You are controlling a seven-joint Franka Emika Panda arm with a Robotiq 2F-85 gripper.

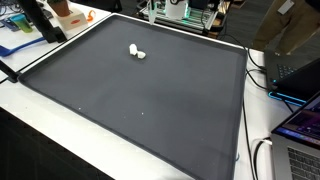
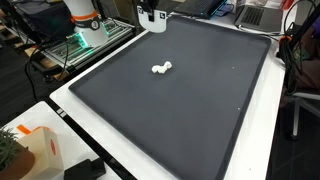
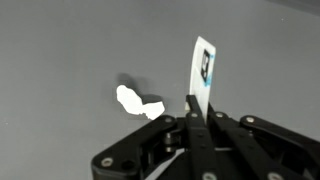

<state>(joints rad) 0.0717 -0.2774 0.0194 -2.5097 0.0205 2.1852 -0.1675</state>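
Right now the claw [image 3: 200,110] is clenched on a thin white card [image 3: 203,65] with blue print, which hangs down from its tips, while a small crumpled white lump [image 3: 138,102] lies apart from it on the dark mat [image 3: 60,60] covering the white counter [image 2: 100,117].

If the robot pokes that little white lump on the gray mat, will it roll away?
Probably not far: the white lump looks knobbly, not round, so it would likely wobble or slide. It looks small, so probably light. The dark mat appears matte, perhaps grippy.
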